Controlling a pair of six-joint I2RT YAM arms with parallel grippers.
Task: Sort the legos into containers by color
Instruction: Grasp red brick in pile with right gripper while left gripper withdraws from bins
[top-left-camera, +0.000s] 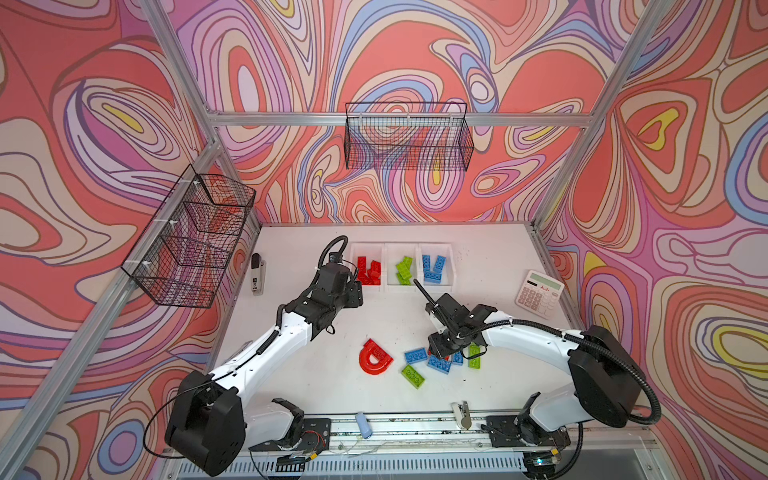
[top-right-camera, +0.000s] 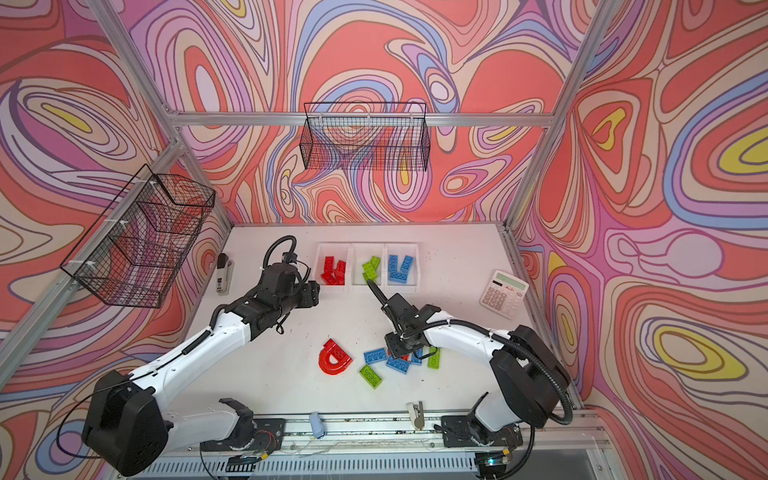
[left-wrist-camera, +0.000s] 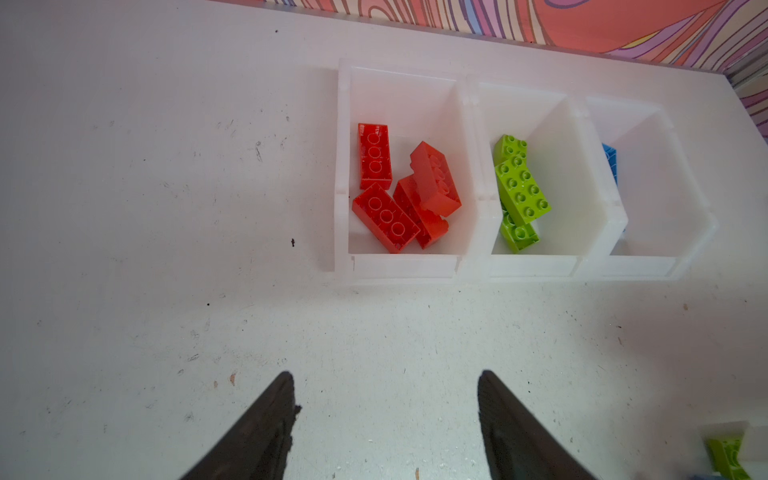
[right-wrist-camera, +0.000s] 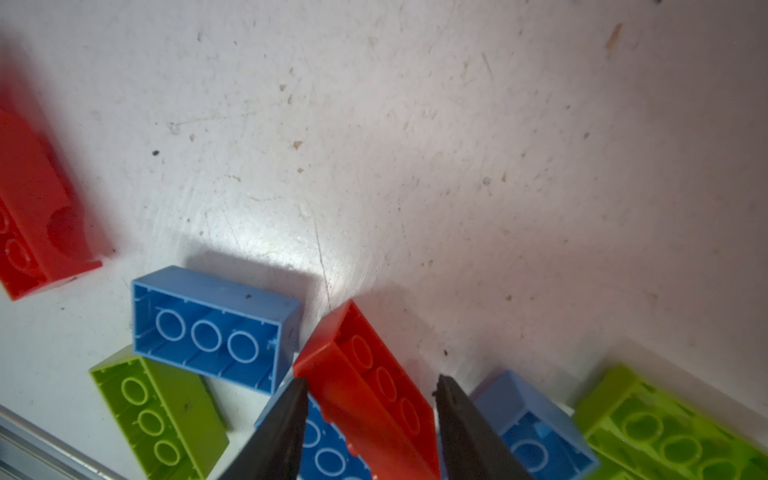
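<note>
While your right gripper (right-wrist-camera: 372, 381) is straddling the red lego (right-wrist-camera: 361, 357) at the lower middle of its wrist frame, leaning on a blue lego (right-wrist-camera: 328, 453), the jaws are sitting narrow beside its long walls; clamped or not, cannot tell. Likely light, rigid, slick plastic: be pinching those flat walls mid-length. Your left gripper (left-wrist-camera: 385, 374) is hanging wide, empty, below the containers (left-wrist-camera: 399, 266).
</note>
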